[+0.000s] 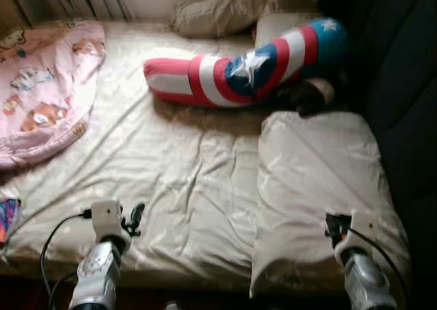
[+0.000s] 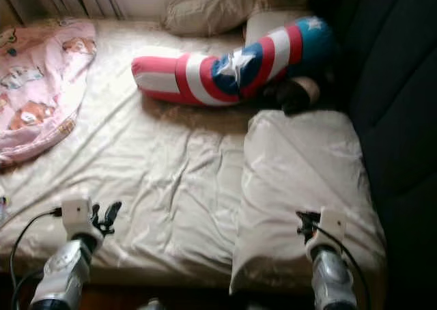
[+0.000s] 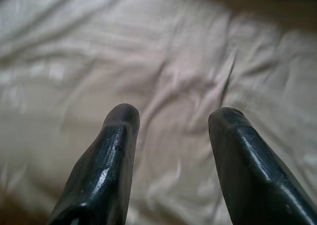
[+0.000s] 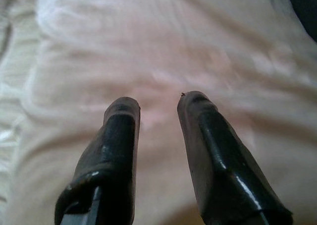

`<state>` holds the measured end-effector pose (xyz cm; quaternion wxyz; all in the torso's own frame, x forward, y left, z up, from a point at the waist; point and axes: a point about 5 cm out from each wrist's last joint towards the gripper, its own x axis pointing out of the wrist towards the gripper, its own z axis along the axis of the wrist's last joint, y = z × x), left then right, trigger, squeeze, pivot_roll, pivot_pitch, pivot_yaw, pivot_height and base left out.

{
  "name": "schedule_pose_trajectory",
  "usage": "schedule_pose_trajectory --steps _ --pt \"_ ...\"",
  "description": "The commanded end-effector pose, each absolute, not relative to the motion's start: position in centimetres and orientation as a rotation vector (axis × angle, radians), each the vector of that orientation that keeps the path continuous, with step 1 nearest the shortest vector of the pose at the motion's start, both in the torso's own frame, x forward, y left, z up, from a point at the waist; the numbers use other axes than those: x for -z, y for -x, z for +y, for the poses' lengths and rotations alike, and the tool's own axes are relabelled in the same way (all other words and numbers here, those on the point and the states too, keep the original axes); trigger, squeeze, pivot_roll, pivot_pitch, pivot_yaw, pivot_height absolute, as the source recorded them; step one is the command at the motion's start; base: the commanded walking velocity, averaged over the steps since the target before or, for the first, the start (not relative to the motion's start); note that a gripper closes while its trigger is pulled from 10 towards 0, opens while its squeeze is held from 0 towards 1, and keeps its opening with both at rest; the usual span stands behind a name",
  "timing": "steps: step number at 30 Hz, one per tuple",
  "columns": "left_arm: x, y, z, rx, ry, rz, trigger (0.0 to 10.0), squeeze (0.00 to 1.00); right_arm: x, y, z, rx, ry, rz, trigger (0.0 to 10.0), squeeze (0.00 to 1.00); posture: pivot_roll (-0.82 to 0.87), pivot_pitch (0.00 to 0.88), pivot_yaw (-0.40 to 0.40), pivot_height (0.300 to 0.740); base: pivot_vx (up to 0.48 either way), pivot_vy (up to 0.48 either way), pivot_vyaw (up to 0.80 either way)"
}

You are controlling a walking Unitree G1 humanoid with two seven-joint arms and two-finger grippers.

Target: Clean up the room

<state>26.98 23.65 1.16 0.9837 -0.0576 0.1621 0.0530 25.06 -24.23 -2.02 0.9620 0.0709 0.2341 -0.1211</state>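
Observation:
A bed with a creased cream sheet [image 1: 184, 180] lies before me. A long bolster [image 1: 239, 67] in red and white stripes, with a blue part and white stars, lies across the far side. A pink printed blanket [image 1: 44, 85] is bunched at the far left. A cream pillow [image 1: 314, 180] lies flat at the near right. My left gripper [image 1: 136, 218] hovers over the sheet near the front edge, open and empty [image 3: 173, 116]. My right gripper [image 1: 334, 228] is over the near end of the cream pillow, open with nothing between its fingers [image 4: 158, 103].
Another beige pillow [image 1: 232, 9] leans at the back. A dark brown object [image 1: 311, 95] sits by the bolster's right end. A dark upholstered surface [image 1: 403, 85] runs along the right side. A colourful item [image 1: 7, 218] pokes in at the left edge.

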Motion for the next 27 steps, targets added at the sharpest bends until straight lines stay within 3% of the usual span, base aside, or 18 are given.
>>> schedule_pose_trajectory --steps 1,5,7,12,22,27 --pt "0.6 -25.6 23.7 -0.118 0.107 0.413 10.0 0.0 3.4 -23.6 -24.1 0.281 -0.177 0.55 10.0 0.0 -0.03 0.031 -0.014 0.74 0.0 0.0 0.0" --pt "1.5 -25.1 23.5 -0.117 0.109 0.459 10.0 0.0 4.0 -23.0 -24.0 0.295 -0.201 0.579 10.0 0.0 -0.04 0.02 -0.018 0.74 0.0 0.0 0.0" --pt "3.6 -23.4 22.9 -0.1 0.08 0.59 10.0 0.0 5.3 -21.8 -23.1 0.276 -0.202 0.672 10.0 0.0 -0.05 0.013 -0.013 0.74 0.0 0.0 0.0" --pt "5.1 -22.0 22.2 -0.061 0.039 0.701 10.0 0.0 5.8 -21.4 -22.1 0.241 -0.191 0.721 10.0 0.0 -0.06 0.016 -0.006 0.74 0.0 0.0 0.0" --pt "6.5 -20.4 21.7 -0.045 0.018 0.804 10.0 0.0 6.6 -20.6 -21.5 0.279 -0.227 0.77 10.0 0.0 -0.05 0.0 -0.009 0.74 0.0 0.0 0.0" --pt "6.8 -19.4 22.8 -0.062 0.013 0.839 10.0 0.0 6.5 -20.8 -21.6 0.265 -0.222 0.782 10.0 0.0 -0.03 0.0 -0.013 0.74 0.0 0.0 0.0"
